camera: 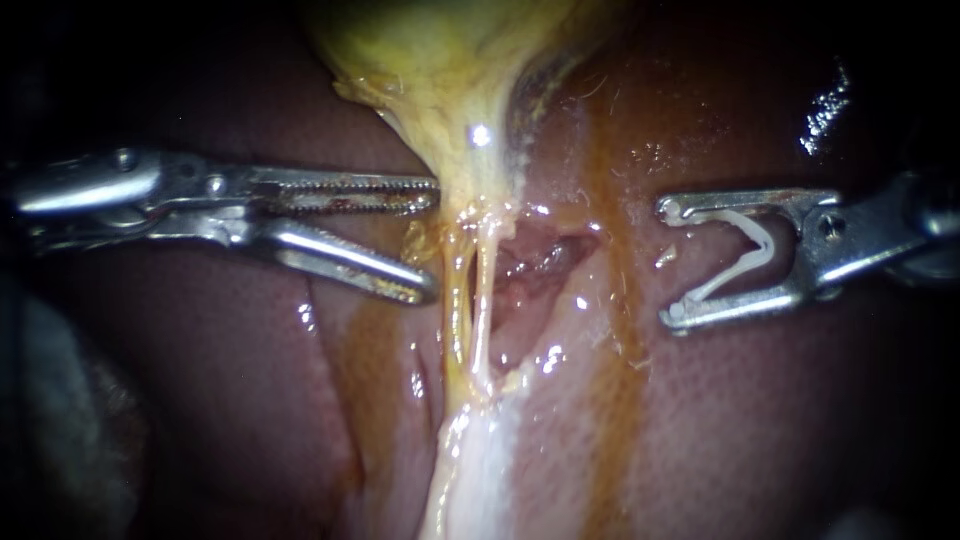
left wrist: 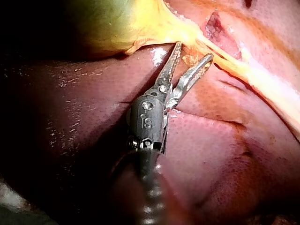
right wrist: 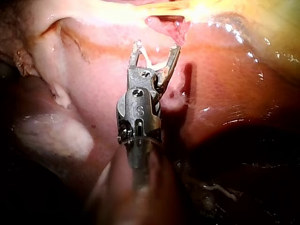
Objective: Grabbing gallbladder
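Nearest the camera, the left instrument comes in from the left edge at mid-height. Its two toothed jaws are spread in a narrow V with nothing pinched between them. The tip of the upper jaw touches the yellow tissue where the gallbladder narrows. The tip of the lower jaw lies just beside the pale tubes below that point. In the left wrist view the same spread shows, and both tips sit at the yellow strand that runs off the gallbladder.

The right instrument enters from the right edge at the same height. Its jaws stand wide apart and carry an open white clip, which is seated against both of them. The tips point toward a raw reddish opening in the tissue but stay apart from it.

Farther back, the gallbladder fills the top centre of the frame, yellow-green. It tapers down into the glistening tubes, which run to the bottom centre. The liver lies beneath everything, dark red-brown on the left and paler with an orange streak on the right.
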Robot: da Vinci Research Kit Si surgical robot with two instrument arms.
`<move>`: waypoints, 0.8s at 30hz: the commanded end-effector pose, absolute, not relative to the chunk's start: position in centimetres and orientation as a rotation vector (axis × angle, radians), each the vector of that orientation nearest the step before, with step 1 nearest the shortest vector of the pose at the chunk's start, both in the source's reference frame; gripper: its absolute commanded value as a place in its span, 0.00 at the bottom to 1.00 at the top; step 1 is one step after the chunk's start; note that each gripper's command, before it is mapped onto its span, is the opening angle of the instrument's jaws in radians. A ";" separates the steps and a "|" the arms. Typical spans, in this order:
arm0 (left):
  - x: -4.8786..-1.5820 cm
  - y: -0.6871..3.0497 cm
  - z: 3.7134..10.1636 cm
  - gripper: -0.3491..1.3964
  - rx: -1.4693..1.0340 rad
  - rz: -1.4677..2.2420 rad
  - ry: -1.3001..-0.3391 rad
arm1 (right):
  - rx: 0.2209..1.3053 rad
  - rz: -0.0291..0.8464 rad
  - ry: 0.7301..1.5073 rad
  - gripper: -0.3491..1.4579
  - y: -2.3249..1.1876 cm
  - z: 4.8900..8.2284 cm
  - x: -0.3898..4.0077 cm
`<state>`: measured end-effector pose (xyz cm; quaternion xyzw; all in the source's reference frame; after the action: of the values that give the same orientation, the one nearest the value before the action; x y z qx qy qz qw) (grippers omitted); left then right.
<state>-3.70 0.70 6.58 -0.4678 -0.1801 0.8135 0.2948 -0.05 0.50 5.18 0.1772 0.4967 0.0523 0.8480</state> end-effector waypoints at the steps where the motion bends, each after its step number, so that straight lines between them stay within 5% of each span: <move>1: -3.70 0.71 6.58 0.31 -1.241 2.168 -0.480 | 0.373 0.111 1.047 0.47 0.50 5.18 -0.05; 9: -3.67 0.70 6.57 0.27 -1.229 2.178 -0.482 | 0.373 0.111 1.047 0.47 0.50 5.18 -0.05; 19: -3.64 0.74 6.50 0.00 -1.226 2.178 -0.490 | 0.373 0.111 1.047 0.47 0.50 5.18 -0.05; 24: -3.64 0.76 6.41 0.00 -1.225 2.174 -0.495 | 0.373 0.111 1.047 0.47 0.50 5.18 -0.05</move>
<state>-3.64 0.76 6.40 -0.4599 -0.1857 0.8169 0.2943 -0.05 0.50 5.18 0.1768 0.4966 0.0525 0.8482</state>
